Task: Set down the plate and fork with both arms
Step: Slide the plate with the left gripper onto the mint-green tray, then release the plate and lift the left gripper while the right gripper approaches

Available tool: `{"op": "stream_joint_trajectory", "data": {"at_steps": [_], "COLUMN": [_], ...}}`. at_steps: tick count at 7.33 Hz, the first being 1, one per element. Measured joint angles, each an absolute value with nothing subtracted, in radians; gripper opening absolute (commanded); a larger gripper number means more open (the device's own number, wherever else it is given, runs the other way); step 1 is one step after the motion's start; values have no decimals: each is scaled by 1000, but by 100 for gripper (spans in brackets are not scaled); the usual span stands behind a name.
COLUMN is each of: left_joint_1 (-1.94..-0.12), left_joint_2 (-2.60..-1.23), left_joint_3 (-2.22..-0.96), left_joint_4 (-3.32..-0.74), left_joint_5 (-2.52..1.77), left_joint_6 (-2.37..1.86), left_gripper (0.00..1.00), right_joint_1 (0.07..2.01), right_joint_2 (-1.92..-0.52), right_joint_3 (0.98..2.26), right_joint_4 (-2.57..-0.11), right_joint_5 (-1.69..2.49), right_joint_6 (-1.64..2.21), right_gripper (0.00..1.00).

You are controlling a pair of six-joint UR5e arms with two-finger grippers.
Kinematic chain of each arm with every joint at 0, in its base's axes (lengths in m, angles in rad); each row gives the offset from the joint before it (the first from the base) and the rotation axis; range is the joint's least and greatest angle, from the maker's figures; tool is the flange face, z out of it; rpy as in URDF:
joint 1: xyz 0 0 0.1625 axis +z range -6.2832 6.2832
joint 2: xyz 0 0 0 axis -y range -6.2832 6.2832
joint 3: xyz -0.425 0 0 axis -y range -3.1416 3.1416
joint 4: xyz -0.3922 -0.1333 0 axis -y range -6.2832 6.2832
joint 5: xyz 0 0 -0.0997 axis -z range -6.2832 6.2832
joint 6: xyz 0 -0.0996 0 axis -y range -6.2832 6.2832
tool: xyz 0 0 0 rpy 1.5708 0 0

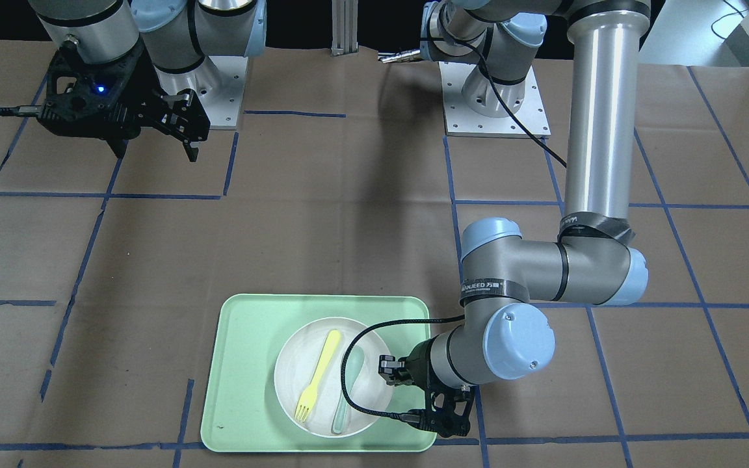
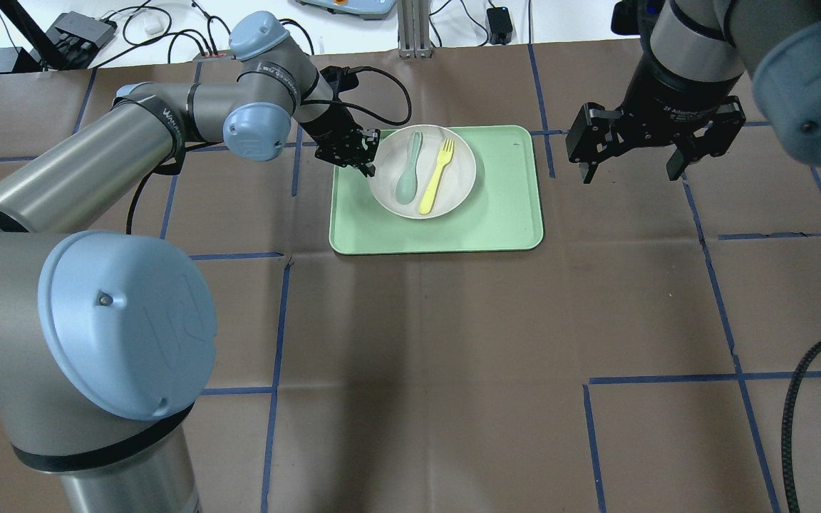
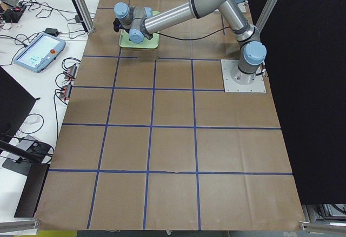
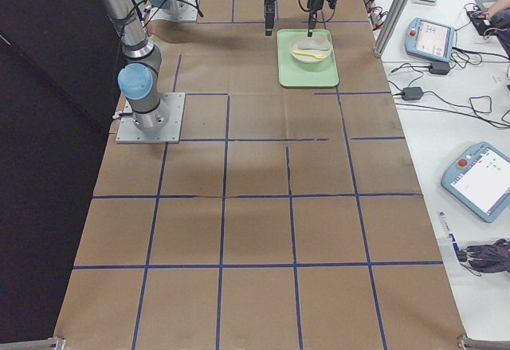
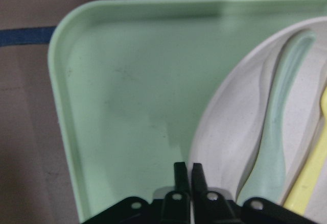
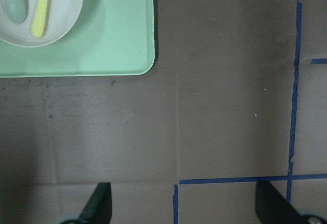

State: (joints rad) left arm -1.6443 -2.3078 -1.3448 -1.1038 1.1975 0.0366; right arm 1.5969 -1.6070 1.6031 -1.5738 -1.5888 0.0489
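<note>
Plate [image 2: 457, 171] with fork [image 2: 436, 178] sits on tray [image 2: 510, 214]. Left gripper [image 5: 187, 168], nearly closed, pinches plate rim. Right gripper [image 2: 630, 176] is spread wide, empty.

The left arm [image 1: 599, 130] wears a black band [image 1: 493, 286] reading "WANJEED".

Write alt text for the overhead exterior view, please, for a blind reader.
The left gripper is shut on the rim of an off-white plate holding a yellow fork and green spoon, on a mint tray. The right gripper hangs open beside it.
</note>
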Motion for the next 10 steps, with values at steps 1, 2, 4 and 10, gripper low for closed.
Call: {"op": "stream_joint_trajectory", "data": {"at_steps": [1, 2, 4, 10], "left_joint_1": [-1647, -1648, -1650, -1637], "left_joint_2": [-2309, -2308, -2291, -1839], "left_joint_3": [-1344, -1343, -1343, -1371], "left_joint_4": [-1107, -1109, -1127, -1648], "left_joint_5": [1198, 1199, 1200, 1441], "left_joint_6": [28, 24, 12, -3], "left_gripper": [54, 89, 99, 99], "right_joint_1": [1597, 1597, 1599, 1600], "right_joint_2": [-1607, -1605, -1601, -1573], "right_joint_3": [1602, 1599, 1595, 1593], "right_joint_4": [-1573, -1571, -1570, -1580], "right_joint_5": [-1589, -1590, -1587, -1589], "right_joint_6": [49, 50, 50, 51], "right_gripper": [100, 100, 100, 100]}}
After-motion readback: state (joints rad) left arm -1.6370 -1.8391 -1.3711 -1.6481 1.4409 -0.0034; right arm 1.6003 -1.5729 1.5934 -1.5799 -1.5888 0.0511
